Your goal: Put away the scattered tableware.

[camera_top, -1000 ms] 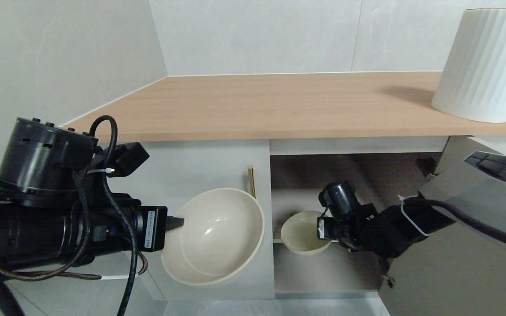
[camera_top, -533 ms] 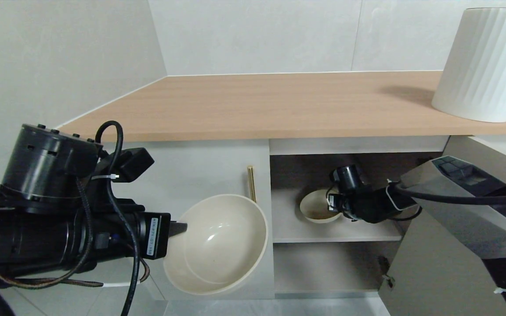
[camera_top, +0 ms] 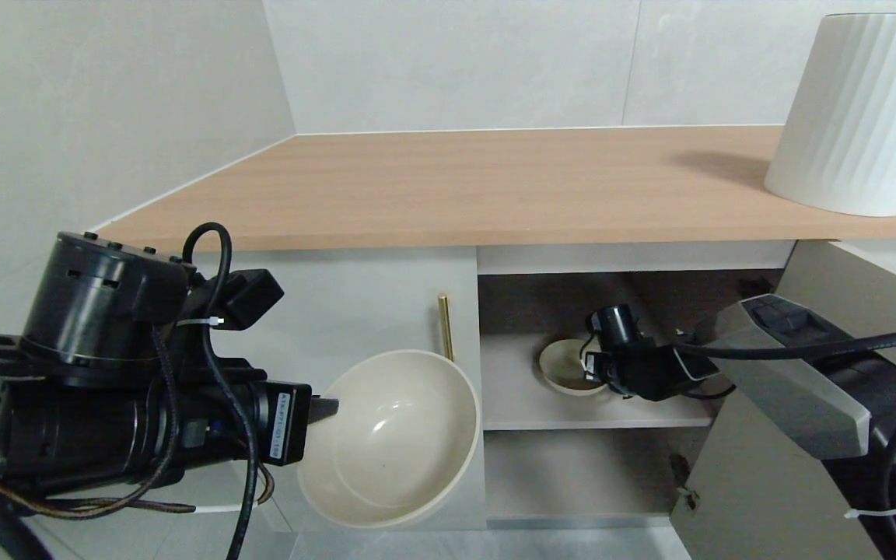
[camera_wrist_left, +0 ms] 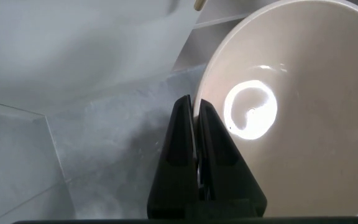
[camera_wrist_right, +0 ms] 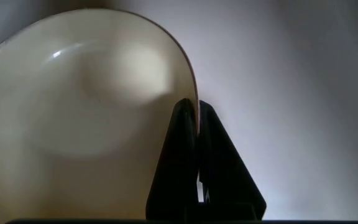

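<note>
My right gripper (camera_wrist_right: 196, 107), clamped on the rim of the small bowl (camera_top: 561, 365), seems to rest it on the cupboard shelf (camera_top: 514, 389). My left gripper (camera_wrist_left: 196, 104) pinches the big bowl (camera_top: 393, 443), not yet stowed.

Right hand (camera_top: 589, 372) moved small bowl (camera_top: 563, 365) deeper onto shelf (camera_top: 516, 393).

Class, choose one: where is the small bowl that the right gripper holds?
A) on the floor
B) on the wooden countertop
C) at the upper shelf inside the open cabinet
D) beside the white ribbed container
C: the right gripper pinches the rim of the small bowl at the upper shelf.
</note>
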`<state>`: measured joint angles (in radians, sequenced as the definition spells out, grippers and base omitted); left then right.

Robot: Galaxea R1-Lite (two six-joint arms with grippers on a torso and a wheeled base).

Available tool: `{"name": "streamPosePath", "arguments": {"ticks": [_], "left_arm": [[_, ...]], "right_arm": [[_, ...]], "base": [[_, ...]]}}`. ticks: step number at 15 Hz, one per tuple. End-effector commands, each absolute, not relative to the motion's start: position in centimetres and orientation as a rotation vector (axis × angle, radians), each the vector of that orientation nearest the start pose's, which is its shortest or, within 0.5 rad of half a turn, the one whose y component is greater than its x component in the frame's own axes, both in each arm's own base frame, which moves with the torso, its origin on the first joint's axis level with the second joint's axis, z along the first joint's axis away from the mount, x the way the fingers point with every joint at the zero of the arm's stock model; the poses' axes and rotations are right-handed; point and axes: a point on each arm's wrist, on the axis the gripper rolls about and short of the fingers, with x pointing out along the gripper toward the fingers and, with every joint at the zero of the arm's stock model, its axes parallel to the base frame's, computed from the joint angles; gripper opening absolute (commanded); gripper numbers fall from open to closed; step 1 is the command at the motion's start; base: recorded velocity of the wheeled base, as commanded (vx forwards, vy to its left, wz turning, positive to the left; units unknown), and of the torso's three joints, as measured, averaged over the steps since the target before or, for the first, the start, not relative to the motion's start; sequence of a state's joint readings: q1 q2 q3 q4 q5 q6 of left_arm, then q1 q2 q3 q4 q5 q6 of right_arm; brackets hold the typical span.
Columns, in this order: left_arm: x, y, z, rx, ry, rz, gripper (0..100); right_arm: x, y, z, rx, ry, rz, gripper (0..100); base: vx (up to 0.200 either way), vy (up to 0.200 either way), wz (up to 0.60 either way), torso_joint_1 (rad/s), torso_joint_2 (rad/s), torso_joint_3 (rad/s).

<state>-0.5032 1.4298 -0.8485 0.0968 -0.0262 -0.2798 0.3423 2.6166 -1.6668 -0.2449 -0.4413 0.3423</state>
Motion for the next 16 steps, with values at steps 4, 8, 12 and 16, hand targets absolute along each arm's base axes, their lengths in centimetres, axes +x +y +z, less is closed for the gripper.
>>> {"name": "streamPosePath", "arguments": {"ticks": [4,8,12,16], "left_arm": [[19.8,-10.9,19.9,-0.101,0.735,-0.409,0],[19.8,-11.0,19.8,-0.1,0.738,-0.409,0],[20.4,-11.4,18.8,-0.085,0.777,-0.403,0],[21.3,-12.9,16.9,0.018,0.84,-0.443,0]], "right_arm": [[47.1,16.0,-1.1,0.057,0.626,-0.205,0],[46.4,16.3,-0.1,0.063,0.623,-0.197,100],[42.4,16.8,4.6,0.105,0.624,-0.148,100],[32.6,18.2,12.8,0.138,0.632,0.148,100]], "base": [[0.0,0.0,0.0,0.0,0.0,0.0],[0.0,0.0,0.0,0.0,0.0,0.0],[0.0,0.0,0.0,0.0,0.0,0.0],[0.0,0.0,0.0,0.0,0.0,0.0]]}}
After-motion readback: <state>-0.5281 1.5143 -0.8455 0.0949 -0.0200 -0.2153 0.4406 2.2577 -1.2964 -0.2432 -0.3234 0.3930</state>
